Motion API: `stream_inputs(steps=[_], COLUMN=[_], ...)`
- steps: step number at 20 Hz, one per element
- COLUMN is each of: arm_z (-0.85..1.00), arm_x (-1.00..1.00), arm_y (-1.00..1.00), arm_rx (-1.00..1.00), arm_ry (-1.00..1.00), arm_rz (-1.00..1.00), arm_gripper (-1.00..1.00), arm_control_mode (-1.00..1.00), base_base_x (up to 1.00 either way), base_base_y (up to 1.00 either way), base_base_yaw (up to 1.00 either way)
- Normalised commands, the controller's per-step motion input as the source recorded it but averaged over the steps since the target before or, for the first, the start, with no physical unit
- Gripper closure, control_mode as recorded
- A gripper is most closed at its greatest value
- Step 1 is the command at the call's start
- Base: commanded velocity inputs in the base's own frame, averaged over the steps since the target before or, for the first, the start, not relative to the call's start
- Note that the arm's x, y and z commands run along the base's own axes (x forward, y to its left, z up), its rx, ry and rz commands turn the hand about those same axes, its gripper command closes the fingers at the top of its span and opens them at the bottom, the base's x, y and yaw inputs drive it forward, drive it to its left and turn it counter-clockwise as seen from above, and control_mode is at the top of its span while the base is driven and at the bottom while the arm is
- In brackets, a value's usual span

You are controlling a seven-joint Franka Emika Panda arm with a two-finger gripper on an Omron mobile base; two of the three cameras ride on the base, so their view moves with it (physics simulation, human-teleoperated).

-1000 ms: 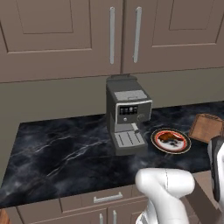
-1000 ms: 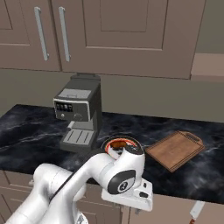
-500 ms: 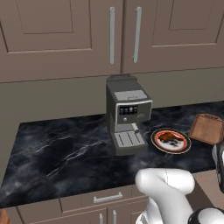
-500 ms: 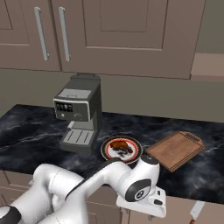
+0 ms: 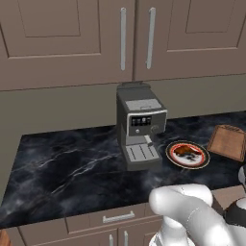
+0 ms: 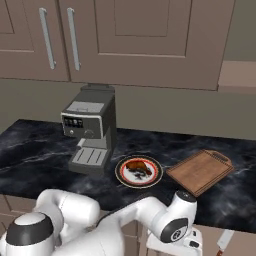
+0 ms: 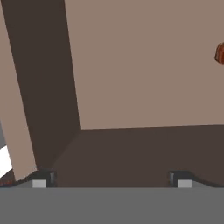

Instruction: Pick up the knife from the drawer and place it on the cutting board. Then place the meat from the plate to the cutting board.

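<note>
The gripper (image 7: 112, 178) is being held wide open, with nothing between its two dark fingertips (image 7: 43, 178), and is being pointed into the drawer (image 7: 144, 65), whose flat taupe floor and darker inner walls are being seen in the hand view. A reddish-brown end of the knife (image 7: 220, 53) is being cut off by the right edge of that view, well apart from the fingertips.

In the right base view the hand is being carried lower and further right than half a second ago, and lower again than a second ago; the knife (image 6: 223, 241) is lying just beside it, at the bottom right.

On the black marble counter (image 6: 30, 150), the cutting board (image 6: 200, 171) is lying bare. Just beside it the plate (image 6: 139, 171) is being occupied by the meat (image 6: 139, 167). A grey coffee machine (image 6: 90, 130) is standing to the plate's other side. These things are being seen unmoved since the earlier frames.

In the left base view the plate (image 5: 188, 154), the meat (image 5: 186, 152) and the board (image 5: 228, 142) are being shown right of the machine (image 5: 139, 126).
</note>
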Motion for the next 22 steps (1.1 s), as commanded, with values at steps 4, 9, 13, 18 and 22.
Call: stream_inputs(steps=[4, 9, 13, 18, 22], arm_z=[-0.33, -0.16, -0.31, -0.39, -0.34], arm_x=[-0.01, -0.33, -0.43, -0.40, -0.49], arm_y=[-0.29, -0.25, -0.17, -0.14, -0.16], arm_rx=[0.05, 0.08, 0.05, 0.05, 0.05], arm_ry=[0.10, 0.08, 0.12, 0.15, 0.15], arm_rz=[-0.01, -0.04, -0.04, -0.04, -0.04], arm_gripper=[-1.00, -1.00, -1.00, -1.00, -1.00], arm_control_mode=[-1.00, -1.00, -1.00, -1.00, -1.00], base_base_x=[0.00, 0.00, 0.00, 0.00, 0.00], base_base_y=[0.00, 0.00, 0.00, 0.00, 0.00], base_base_yaw=[0.00, 0.00, 0.00, 0.00, 0.00])
